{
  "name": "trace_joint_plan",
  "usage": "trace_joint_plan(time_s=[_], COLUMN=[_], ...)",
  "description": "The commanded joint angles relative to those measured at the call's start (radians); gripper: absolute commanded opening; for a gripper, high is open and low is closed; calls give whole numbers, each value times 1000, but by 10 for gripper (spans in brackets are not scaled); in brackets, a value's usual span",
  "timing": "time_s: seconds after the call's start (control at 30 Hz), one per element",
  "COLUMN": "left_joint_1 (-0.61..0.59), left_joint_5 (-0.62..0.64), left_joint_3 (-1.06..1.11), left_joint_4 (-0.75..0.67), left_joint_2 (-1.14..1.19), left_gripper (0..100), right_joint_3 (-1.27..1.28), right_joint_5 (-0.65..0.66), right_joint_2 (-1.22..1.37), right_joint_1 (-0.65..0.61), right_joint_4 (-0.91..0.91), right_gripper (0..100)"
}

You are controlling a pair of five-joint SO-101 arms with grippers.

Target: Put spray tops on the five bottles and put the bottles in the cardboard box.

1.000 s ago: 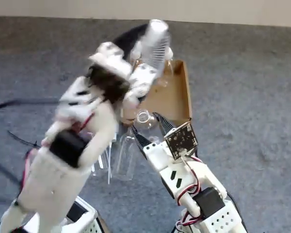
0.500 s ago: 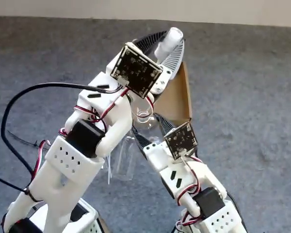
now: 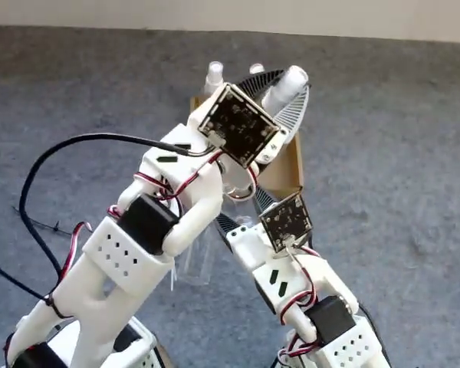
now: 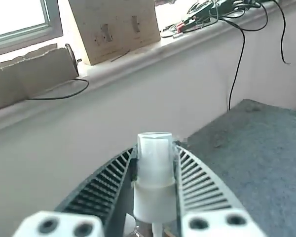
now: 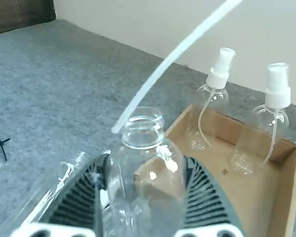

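Clear bottle [image 5: 140, 173] base hidden, spray top [image 4: 154, 177] cropped

I see spray top [image 4: 154, 177] clamped in left gripper [image 4: 155, 148]: white plastic, smooth, faint sheen. Its fingers [image 4: 108, 182]: black ribbed plastic, matt. In right gripper [image 5: 145, 163], bottle [image 5: 140, 187]: clear, glossy; glass or plastic, I can't tell. Beyond right gripper, box [image 5: 246, 197]: brown cardboard, matt. Beneath, carpet [image 5: 44, 69]: grey, rough pile.
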Motion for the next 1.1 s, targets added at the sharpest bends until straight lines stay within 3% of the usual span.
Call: trace_joint_plan(time_s=[0.0,0.3,0.9,1.07], left_joint_1=[8,-5,-28,-28], left_joint_5=[-8,-9,-2,-2], left_joint_3=[-110,-137,22,125], left_joint_4=[-28,-25,-25,-25], left_joint_2=[-2,5,-5,-128], left_gripper=[6,6,6,6], right_joint_3=[-8,-8,-13,-16], right_joint_5=[-11,-11,-12,-78], right_joint_2=[-13,-13,-13,-15], right_joint_1=[-2,-2,-2,39], right_joint_4=[1,1,1,-2], right_gripper=[3,3,3,3])
